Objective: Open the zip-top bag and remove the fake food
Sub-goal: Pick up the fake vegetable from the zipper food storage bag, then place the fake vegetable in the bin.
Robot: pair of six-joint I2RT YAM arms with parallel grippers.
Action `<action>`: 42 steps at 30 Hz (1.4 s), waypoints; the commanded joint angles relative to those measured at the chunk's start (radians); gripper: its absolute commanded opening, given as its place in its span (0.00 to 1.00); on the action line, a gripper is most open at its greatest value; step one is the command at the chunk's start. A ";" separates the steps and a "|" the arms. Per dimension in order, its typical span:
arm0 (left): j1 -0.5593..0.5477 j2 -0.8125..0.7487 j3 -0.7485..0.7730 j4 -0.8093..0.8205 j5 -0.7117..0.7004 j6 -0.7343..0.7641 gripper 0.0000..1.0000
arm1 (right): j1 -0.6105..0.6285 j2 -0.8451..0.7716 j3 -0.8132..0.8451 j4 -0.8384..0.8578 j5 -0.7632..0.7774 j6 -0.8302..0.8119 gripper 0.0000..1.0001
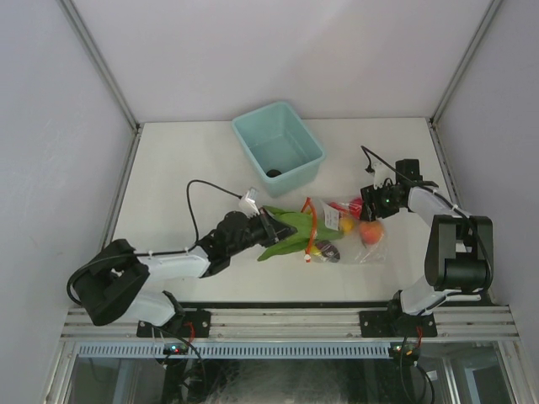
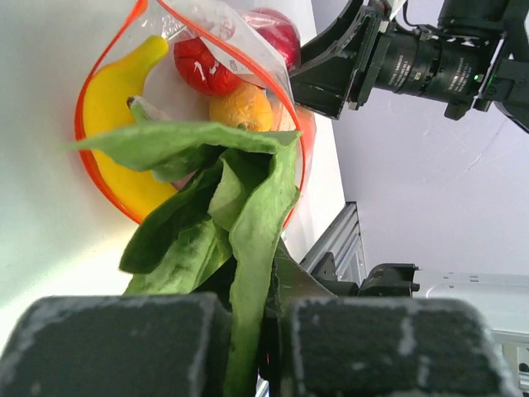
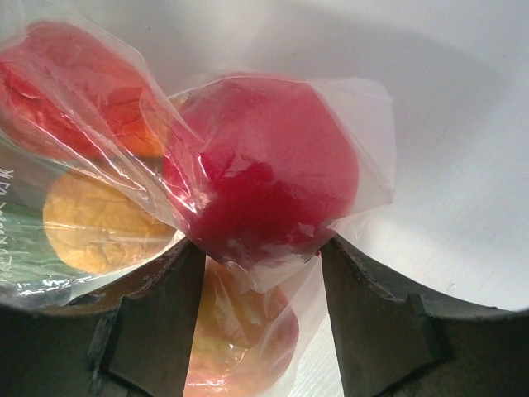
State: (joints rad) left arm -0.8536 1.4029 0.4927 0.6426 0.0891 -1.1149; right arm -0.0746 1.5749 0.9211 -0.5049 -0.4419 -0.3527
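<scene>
The zip-top bag (image 1: 358, 250) lies on the table right of centre, its red-orange zipper mouth (image 2: 83, 136) open toward my left gripper. My left gripper (image 1: 271, 225) (image 2: 267, 331) is shut on a green leafy piece (image 1: 296, 229) (image 2: 240, 207) that sticks out of the mouth. Inside the bag are a yellow banana (image 2: 116, 107), a red piece (image 2: 202, 66), an orange piece (image 2: 240, 107) and a dark eggplant (image 1: 328, 251). My right gripper (image 1: 368, 210) (image 3: 260, 248) pinches the bag's far end, its fingers against the red apple (image 3: 264, 174) through the plastic. The peach (image 3: 240, 331) lies under it.
A teal bin (image 1: 299, 126) stands behind the bag at the back centre, with one small dark item (image 1: 274, 174) in it. White walls enclose the table. The right arm (image 2: 397, 58) fills the upper right of the left wrist view.
</scene>
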 commanded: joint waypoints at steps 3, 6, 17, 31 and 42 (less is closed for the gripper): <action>0.040 -0.148 -0.021 -0.042 0.004 0.101 0.00 | -0.011 0.018 -0.008 0.029 0.062 -0.020 0.56; 0.054 -0.199 -0.003 -0.129 0.018 0.151 0.00 | -0.011 0.018 -0.006 0.028 0.061 -0.020 0.57; 0.070 -0.389 0.128 -0.534 -0.007 0.351 0.00 | -0.009 0.020 -0.007 0.029 0.056 -0.022 0.57; 0.135 -0.510 0.200 -0.598 0.020 0.374 0.00 | -0.009 0.018 -0.007 0.026 0.054 -0.024 0.57; 0.248 -0.533 0.309 -0.599 0.106 0.351 0.00 | -0.008 0.017 -0.007 0.025 0.048 -0.023 0.58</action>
State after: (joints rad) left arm -0.6415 0.8825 0.7029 -0.0101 0.1417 -0.7670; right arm -0.0784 1.5845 0.9211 -0.5045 -0.4198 -0.3595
